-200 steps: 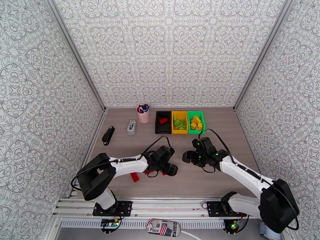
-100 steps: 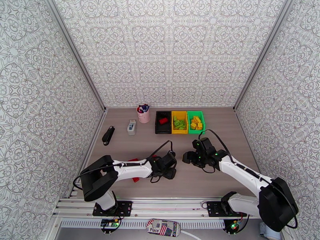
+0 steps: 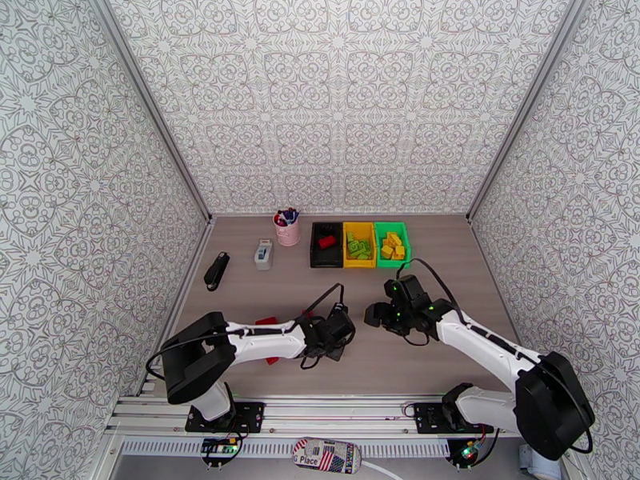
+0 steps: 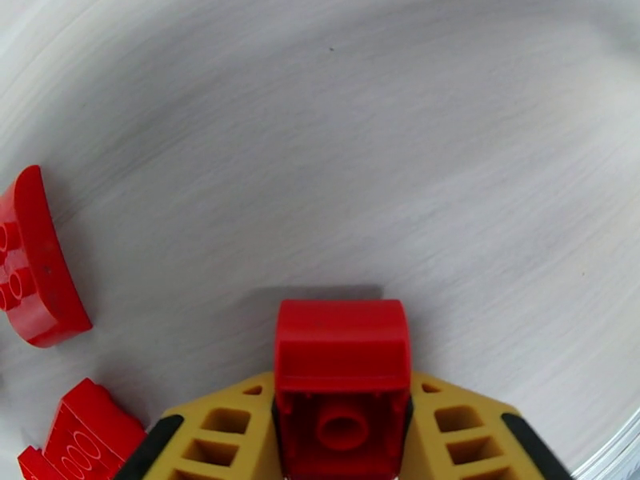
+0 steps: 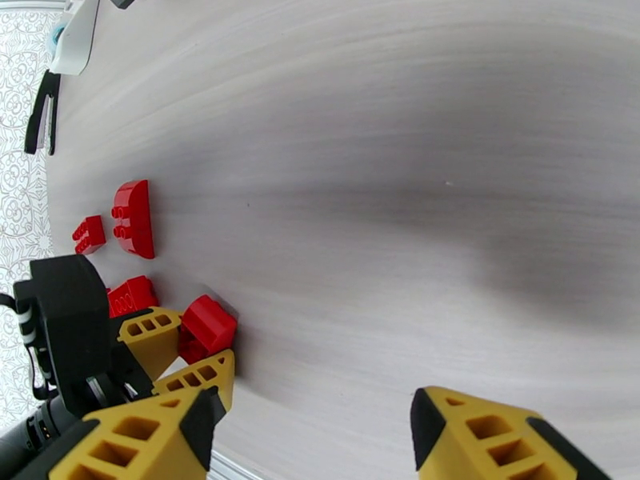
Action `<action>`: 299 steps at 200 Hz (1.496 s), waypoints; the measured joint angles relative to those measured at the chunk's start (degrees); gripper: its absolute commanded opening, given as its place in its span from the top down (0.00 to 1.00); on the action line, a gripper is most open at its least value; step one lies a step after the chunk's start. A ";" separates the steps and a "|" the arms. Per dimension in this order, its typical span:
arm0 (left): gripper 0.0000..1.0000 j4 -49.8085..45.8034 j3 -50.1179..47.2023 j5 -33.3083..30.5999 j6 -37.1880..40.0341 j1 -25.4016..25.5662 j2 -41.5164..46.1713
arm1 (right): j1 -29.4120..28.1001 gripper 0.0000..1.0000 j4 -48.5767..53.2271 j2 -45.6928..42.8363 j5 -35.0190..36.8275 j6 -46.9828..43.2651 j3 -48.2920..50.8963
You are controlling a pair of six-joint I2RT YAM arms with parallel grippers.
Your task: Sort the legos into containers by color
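My left gripper (image 4: 342, 402) is shut on a red lego (image 4: 342, 370) that rests low on the table; the top view places this gripper (image 3: 336, 335) at centre front. The right wrist view shows the same red lego (image 5: 208, 326) between the left fingers (image 5: 148, 334). More red legos lie to its left (image 4: 32, 266) (image 4: 80, 430) (image 3: 266, 321). My right gripper (image 5: 320, 442) hangs open over bare table, to the right of the left one (image 3: 376, 314). At the back stand the black container (image 3: 316, 254) with a red lego, the yellow container (image 3: 359, 226) with green legos, and the green container (image 3: 392, 226) with yellow legos.
A pink cup of pens (image 3: 287, 227) stands left of the containers. A small white-and-blue box (image 3: 263, 254) and a black oblong object (image 3: 216, 270) lie at the back left. Patterned walls close in the table on three sides.
My left gripper has dropped toward the table and closed on the red lego. The right arm has stayed almost still.
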State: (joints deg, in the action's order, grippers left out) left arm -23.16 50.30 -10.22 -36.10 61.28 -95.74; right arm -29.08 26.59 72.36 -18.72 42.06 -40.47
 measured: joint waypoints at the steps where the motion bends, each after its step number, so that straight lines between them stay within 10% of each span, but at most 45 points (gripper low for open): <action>1: 0.68 -0.07 0.00 0.00 0.02 0.00 0.02 | 0.00 0.32 -0.02 0.00 -0.02 0.00 0.00; 143: 0.66 1.53 5.79 14.93 2.78 -27.34 8.63 | -5.11 0.33 -6.25 10.14 0.15 1.79 -11.41; 211: 0.63 0.46 29.24 19.28 8.92 -35.63 -6.69 | -1.40 0.01 1.68 12.52 5.31 -4.20 -27.47; 299: 0.31 -4.83 52.24 20.57 12.81 -37.81 -24.35 | 3.96 0.01 3.82 16.96 3.89 -4.00 -29.46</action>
State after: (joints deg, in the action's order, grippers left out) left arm -27.99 102.54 10.35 -23.29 23.46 -120.09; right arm -25.12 30.41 89.32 -14.83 38.06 -69.93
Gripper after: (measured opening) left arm 0.672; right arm 0.990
